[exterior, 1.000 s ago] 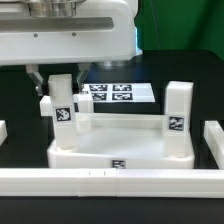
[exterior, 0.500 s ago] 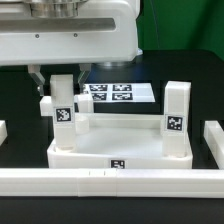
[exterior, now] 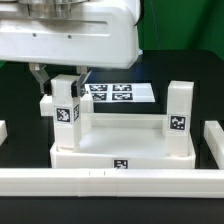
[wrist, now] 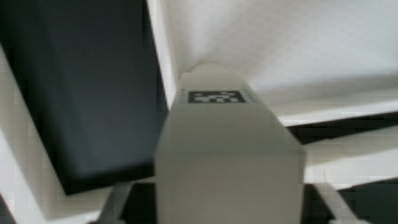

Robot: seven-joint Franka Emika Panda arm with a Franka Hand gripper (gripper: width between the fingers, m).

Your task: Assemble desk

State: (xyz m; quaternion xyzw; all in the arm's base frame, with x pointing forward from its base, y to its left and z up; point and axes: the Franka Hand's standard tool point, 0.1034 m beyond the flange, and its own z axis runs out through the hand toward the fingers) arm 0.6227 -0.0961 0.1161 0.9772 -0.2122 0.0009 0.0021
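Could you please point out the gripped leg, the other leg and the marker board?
gripped leg (exterior: 66,112): exterior view, on its tagged face.
other leg (exterior: 178,105): exterior view, front face above its tag.
marker board (exterior: 120,94): exterior view, printed top.

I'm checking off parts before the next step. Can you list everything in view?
desk top: one, white, mid-table, raised rim, tag on its front edge.
standing leg: one, white, tagged, upright on the desk top at the exterior view's right.
held leg: one, white, tagged, upright over the desk top's corner at the exterior view's left.
border rails: three stretches seen, white, one along the front and one at each side.
marker board: one, white with black tags, flat behind the desk top.
table: one, black, under everything.
arm: one, white, above the held leg.
claw: one, shut on the held leg, a finger on either side.
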